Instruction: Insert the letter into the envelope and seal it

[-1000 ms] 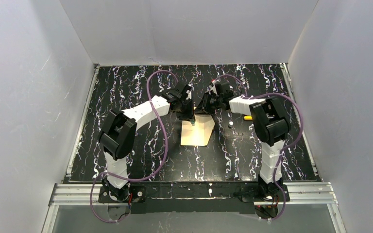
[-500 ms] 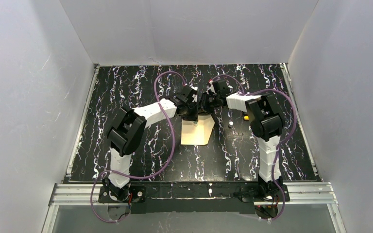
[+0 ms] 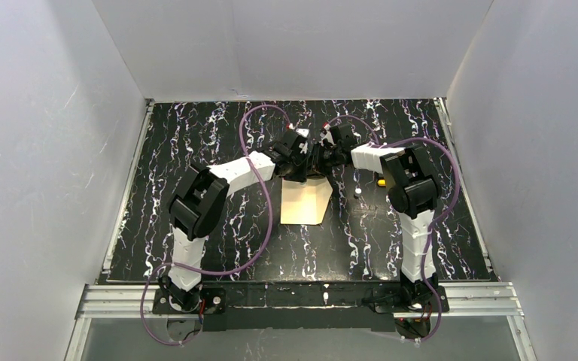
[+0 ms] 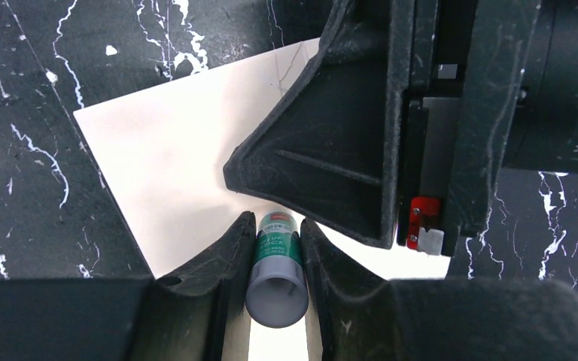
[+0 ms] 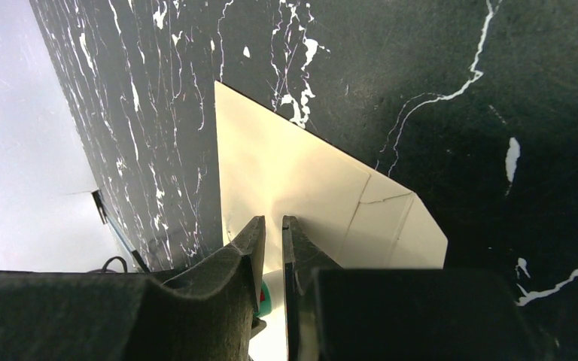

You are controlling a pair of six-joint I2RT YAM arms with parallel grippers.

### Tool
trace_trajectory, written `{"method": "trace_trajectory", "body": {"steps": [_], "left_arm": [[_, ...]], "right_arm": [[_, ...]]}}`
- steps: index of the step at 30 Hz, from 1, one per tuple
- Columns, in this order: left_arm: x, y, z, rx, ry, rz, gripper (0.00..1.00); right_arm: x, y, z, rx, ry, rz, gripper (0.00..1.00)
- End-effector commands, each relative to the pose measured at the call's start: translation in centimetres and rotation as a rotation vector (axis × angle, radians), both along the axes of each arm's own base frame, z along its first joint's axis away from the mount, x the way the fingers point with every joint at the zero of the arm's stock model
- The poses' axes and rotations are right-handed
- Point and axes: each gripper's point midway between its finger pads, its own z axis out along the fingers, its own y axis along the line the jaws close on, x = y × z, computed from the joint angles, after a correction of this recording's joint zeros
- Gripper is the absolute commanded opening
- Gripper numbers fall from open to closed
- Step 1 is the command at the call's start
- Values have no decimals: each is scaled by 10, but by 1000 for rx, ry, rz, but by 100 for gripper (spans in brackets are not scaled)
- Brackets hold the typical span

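The cream-tan envelope (image 3: 305, 204) lies flat in the middle of the table, with a crease line and a cut-corner flap showing in the right wrist view (image 5: 301, 173). It also shows in the left wrist view (image 4: 165, 150). My left gripper (image 3: 299, 171) (image 4: 275, 222) is shut on a green and grey glue stick (image 4: 276, 259), held over the envelope's far end. My right gripper (image 3: 317, 164) (image 5: 273, 222) hovers right against it, jaws shut to a thin slit with nothing between the tips. The glue stick's end (image 5: 273, 295) shows under them. The letter is out of view.
A small white object (image 3: 357, 192) and a yellow object (image 3: 382, 181) lie on the black marbled table (image 3: 196, 150) right of the envelope, by the right arm. White walls enclose the left, far and right sides.
My left gripper has moved farther back and right with the glue stick, until it meets the right gripper over the envelope's far end. The right gripper shifted slightly left early on.
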Motion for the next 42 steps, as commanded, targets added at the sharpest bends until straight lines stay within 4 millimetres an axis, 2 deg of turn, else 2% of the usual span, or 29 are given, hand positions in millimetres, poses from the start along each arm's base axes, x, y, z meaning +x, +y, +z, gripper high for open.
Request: {"method": "trace_trajectory", "body": {"steps": [1,4,12,17,27,31,35,42], "left_arm": [[5,0,0,7,-32,-7,0],[-4,1,-10,-9,-5,-5,0],[-32,12,-16,-3,70,15,0],[-57,16,-20,-10,131,-18,0],[-89,11,-16,-63,204,-71,0],[-81,12,-13,-41,195,-21,0],[-54,19,-11,36,115,42,0],[-25,10,-8,28,22,37,0]], "right_arm": [[-36,-42,-68,-209,153,-19,24],[-38,-42,-69,-212,159,-18,24],[-39,-45,-72,-229,175,-28,23],[-41,-47,-77,-245,196,-37,22],[-45,-52,-84,-273,219,-51,20],[-45,-53,-85,-276,219,-51,19],[-47,-53,-87,-279,224,-52,19],[-48,-53,-88,-276,224,-49,19]]}}
